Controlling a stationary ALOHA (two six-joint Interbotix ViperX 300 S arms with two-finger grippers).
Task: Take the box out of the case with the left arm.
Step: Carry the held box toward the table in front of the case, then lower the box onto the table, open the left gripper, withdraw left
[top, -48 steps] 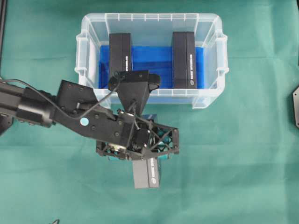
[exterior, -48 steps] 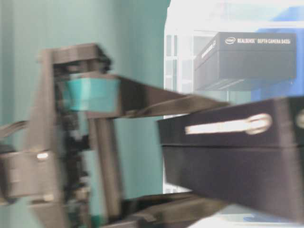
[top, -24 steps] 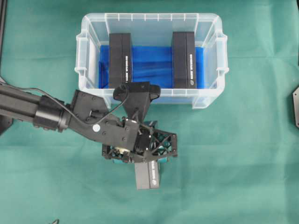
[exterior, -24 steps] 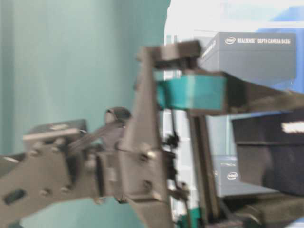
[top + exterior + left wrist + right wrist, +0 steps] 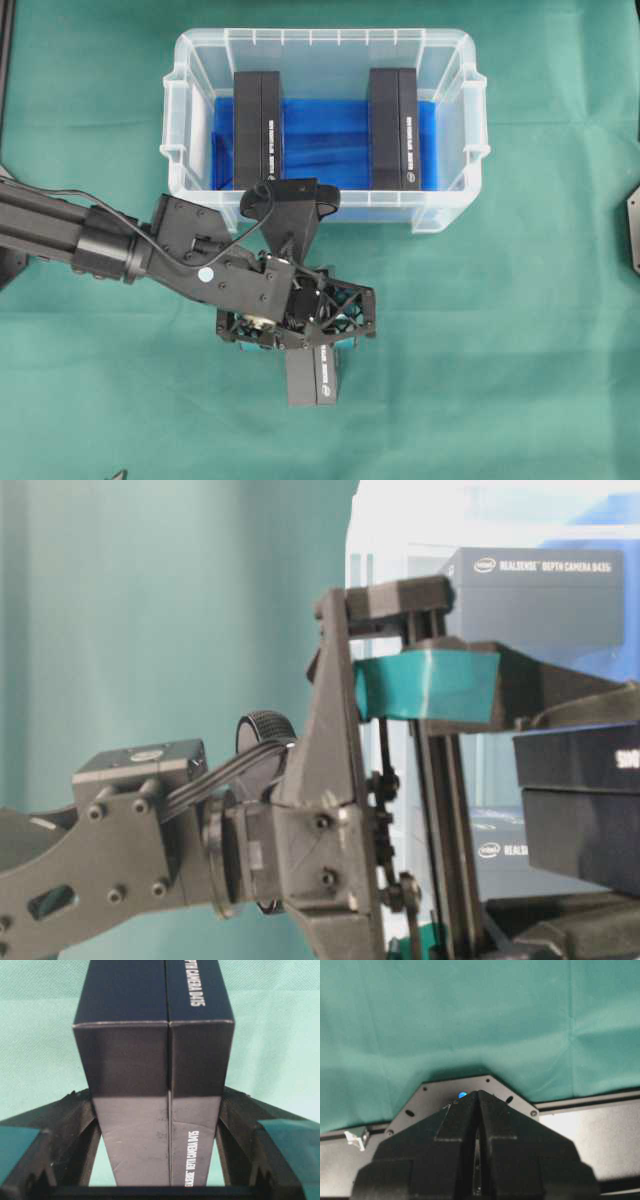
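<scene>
Evidently the step in hand was the set-down. The left hand (image 5: 312, 340) was grasping a black box (image 5: 314, 375), its two fingers pressed against the box's long sides, as the left wrist view showed plainly. The box was already outside the case (image 5: 452, 205), just in front of the case's near wall and over the green desk (image 5: 520, 350), with one end sticking out beyond the hand away from the case. Whether the box's underside touched the desk could not be told; from table level it ran out of view at the right, held level in front of the case, with the teal pads (image 5: 425, 685) above it.

Two more black boxes stood inside the case on the blue sheet (image 5: 325, 140), one (image 5: 258, 128) toward the case's left end and one (image 5: 393, 128) toward its right, well apart from each other.

The right hand (image 5: 477, 1170) sat clenched with nothing between its fingers, over the desk's edge, far from the case.

By my reading the removal itself was done. The next move called for bringing the box flat onto the desk in front of the case, then letting the fingers part and drawing the left arm (image 5: 90, 240) away without nudging the box or the case's near wall.
</scene>
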